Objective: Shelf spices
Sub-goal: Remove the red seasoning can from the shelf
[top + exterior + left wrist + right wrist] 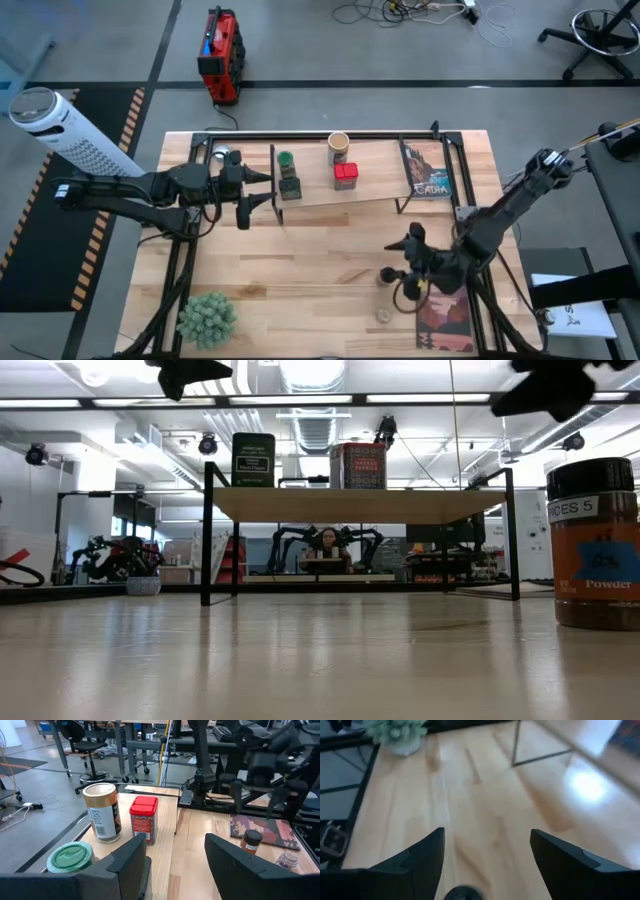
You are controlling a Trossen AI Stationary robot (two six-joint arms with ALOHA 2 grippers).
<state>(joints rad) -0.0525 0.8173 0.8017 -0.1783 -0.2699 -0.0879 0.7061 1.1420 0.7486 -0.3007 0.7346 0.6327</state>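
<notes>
On the shelf [375,195] stand a green-lidded jar [285,160], a dark square tin [290,187], a tan cylinder [338,147] and a red square tin [346,176]. My left gripper [268,192] is open, level with the shelf's left end, just left of the dark tin. Its wrist view shows the green lid [70,857], tan cylinder [101,812] and red tin [144,819]. My right gripper [397,268] is open above the dark-lidded brown jar [388,275], which stands on the table [595,545]. Its lid [460,894] shows between the fingers. A small pale jar [383,316] stands nearer.
A picture-cover book [427,170] lies at the shelf's right end, and another [445,325] lies at the table's near right corner. A fuzzy green plant ball [207,318] sits near left. Bare tabletop [300,270] lies between the shelf and the near edge.
</notes>
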